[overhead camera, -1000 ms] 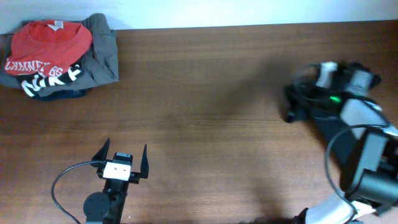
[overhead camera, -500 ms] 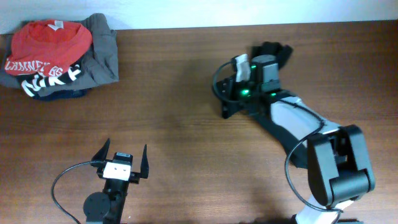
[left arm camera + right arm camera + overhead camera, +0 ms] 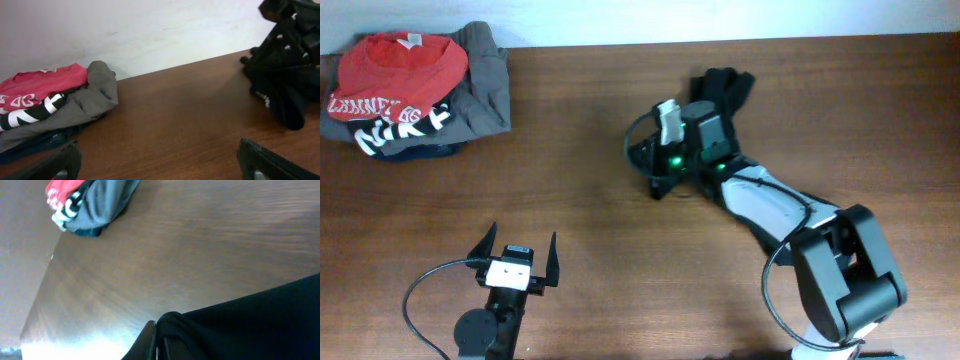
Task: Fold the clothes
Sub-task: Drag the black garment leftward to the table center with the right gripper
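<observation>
R claw (image 3: 651,168) pinched tight on a bunch of the black tee (image 3: 728,84); the R wrist view shows fabric nipped between the fingers. Arm is reached out over mid counter (image 3: 620,260). Tee hangs crumpled off the claw, part of it trailing by the wrist toward the far edge, small white print showing in L wrist view. Can't tell if its low end touches the wood. L claw (image 3: 523,240) spread wide, empty, near front edge, well apart from tee. Far L corner: red shirt (image 3: 400,62) & grey garment (image 3: 488,88) in a heap, not involved. Step, imo: bringing tee to a working spot, no fold begun. Next prob needs: lay it mid counter, release, spread flat w/ both claws before any fold.
</observation>
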Action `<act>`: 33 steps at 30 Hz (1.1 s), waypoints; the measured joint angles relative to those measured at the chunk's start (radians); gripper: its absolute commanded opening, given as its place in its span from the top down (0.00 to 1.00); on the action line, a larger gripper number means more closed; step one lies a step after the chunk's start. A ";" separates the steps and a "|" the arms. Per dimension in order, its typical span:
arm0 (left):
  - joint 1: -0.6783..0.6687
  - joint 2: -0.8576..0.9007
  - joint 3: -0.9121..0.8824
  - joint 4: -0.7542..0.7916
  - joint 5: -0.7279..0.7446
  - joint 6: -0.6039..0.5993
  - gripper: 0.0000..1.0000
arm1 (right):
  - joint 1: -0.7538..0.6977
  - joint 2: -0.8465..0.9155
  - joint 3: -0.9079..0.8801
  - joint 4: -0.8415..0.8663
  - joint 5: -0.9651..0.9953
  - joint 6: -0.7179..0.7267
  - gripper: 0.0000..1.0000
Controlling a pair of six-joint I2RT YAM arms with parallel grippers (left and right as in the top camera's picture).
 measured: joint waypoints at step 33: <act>0.000 0.000 0.000 0.000 0.000 0.000 0.01 | 0.109 0.000 0.000 0.035 0.045 -0.012 0.45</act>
